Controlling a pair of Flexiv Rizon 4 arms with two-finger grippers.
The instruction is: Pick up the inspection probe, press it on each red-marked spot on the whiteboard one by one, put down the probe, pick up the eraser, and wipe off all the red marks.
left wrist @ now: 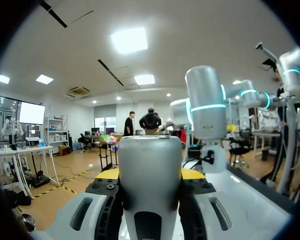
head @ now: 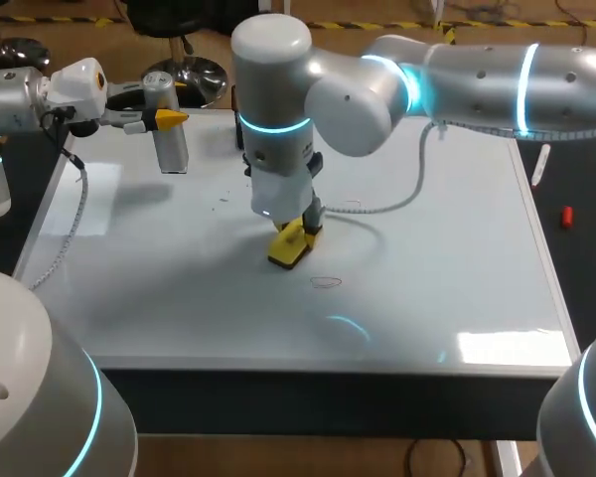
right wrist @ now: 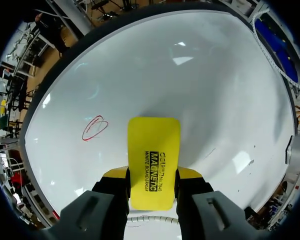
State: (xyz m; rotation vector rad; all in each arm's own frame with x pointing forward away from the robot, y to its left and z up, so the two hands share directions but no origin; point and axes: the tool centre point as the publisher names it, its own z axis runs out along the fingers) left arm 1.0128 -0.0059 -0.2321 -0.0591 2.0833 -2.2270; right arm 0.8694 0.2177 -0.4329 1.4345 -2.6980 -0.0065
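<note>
Head view: my right arm comes in from the right and reaches past the middle of the whiteboard (head: 457, 258), which covers most of the desk. The right claw (head: 296, 231) points down with the yellow eraser (head: 290, 244) clamped between its two fingers, and the eraser's lower end is at the board surface. A small red mark (head: 326, 282), a looped scribble, lies on the board just beside the eraser, toward the near edge and apart from it. In the right wrist view the eraser juts out ahead of the fingers, gripped on both long sides, with the red loop off to one side of it.

At the far left corner of the board, the left claw (head: 164, 119) grips the inspection probe (head: 171, 144), a silver cylinder held upright. The left wrist view shows the cylinder filling the gap, a yellow tip against each side.
</note>
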